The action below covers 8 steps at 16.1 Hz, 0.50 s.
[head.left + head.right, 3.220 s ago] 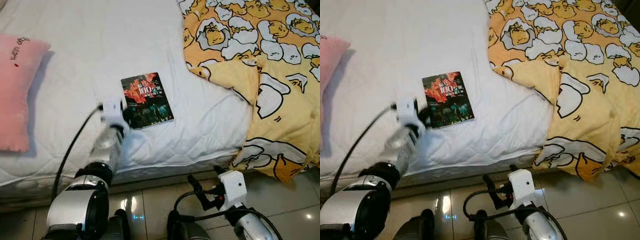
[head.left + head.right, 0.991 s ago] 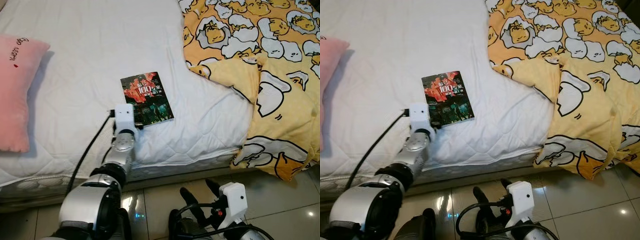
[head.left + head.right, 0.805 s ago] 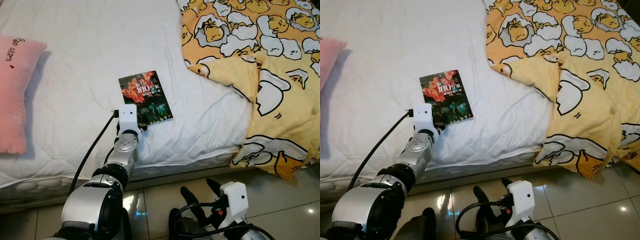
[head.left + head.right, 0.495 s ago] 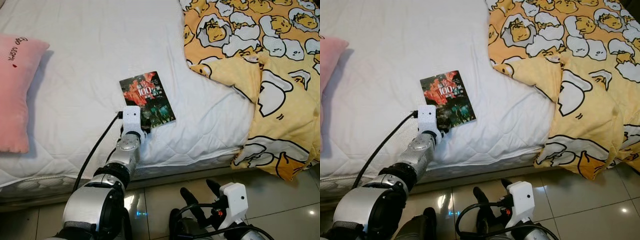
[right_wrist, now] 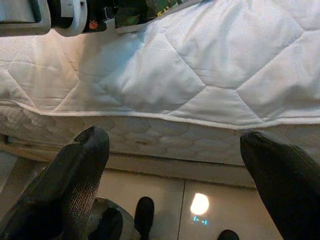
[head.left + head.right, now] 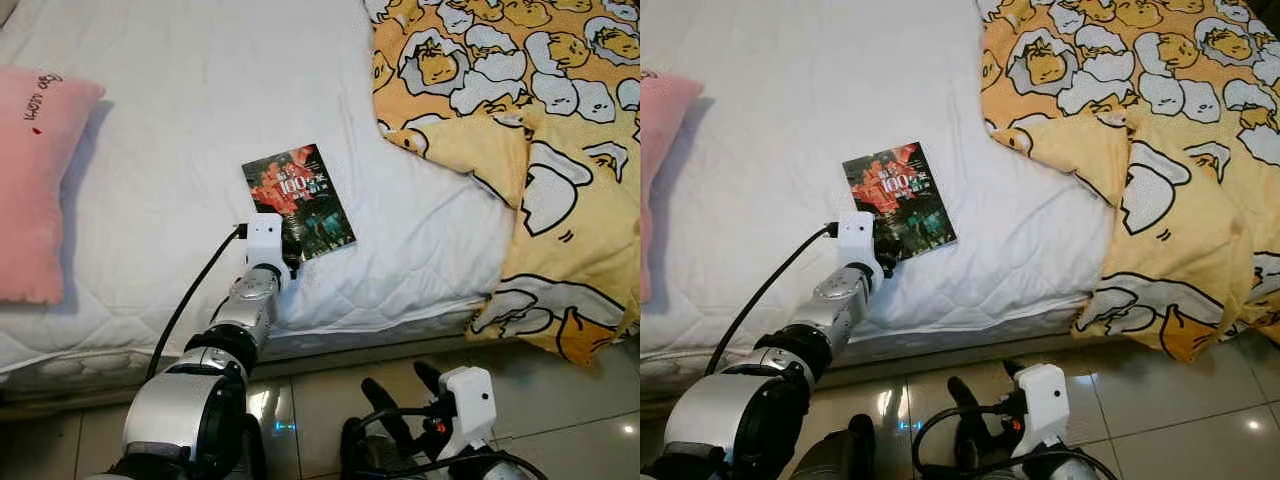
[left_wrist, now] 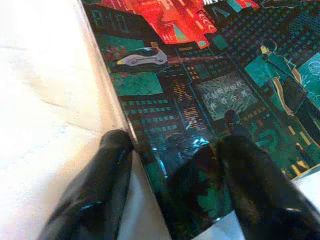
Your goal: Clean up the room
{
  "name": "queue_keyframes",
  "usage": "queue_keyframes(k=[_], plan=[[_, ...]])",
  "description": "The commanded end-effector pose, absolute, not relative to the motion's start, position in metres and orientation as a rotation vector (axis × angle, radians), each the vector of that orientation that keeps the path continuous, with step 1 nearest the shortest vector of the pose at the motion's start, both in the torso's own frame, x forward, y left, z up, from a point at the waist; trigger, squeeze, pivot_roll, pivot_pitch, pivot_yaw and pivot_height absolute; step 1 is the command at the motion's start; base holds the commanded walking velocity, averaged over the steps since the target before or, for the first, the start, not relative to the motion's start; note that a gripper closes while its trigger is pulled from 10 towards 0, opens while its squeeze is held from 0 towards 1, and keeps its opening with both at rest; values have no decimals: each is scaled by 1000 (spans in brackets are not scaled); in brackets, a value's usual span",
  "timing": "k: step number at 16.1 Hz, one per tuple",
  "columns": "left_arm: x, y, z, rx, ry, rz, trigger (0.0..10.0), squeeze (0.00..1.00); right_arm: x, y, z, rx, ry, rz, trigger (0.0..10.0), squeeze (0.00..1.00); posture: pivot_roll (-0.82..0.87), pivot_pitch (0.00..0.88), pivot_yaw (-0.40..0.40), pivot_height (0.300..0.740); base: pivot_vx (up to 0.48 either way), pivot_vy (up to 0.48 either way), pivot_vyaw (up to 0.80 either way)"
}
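Lying flat on the white bed [image 6: 180,120], near its front edge, is a thin book [image 6: 298,201] with a shiny cover. The left gripper [image 7: 172,192] has its fingers spread at the book's near corner, one maybe on top. It looks light, bendy and slippery, so pinch the edge firmly. The right gripper [image 5: 175,170] hangs spread wide below the bed.

We see our left gripper [image 7: 172,165] spread open over a book's [image 7: 210,85] corner on the white mattress [image 7: 45,100].
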State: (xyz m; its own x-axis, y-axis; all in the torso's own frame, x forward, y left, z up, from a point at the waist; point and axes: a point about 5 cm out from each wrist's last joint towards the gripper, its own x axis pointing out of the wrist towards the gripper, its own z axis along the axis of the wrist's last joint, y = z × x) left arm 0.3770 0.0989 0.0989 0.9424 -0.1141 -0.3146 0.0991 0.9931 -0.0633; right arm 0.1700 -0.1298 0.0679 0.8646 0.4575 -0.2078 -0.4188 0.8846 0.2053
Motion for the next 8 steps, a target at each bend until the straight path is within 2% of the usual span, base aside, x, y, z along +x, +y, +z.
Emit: queue_keyframes(k=[1,8], plan=[[355,80,64,-73,499,-209,0,0,166,-131,64,146,287,453,10000,0,-163,366,-72,740,0,0,0],[357,73,70,-147,479,-286,0,0,177,-127,66,147,251,457,10000,0,-133,354,-55,740,0,0,0]])
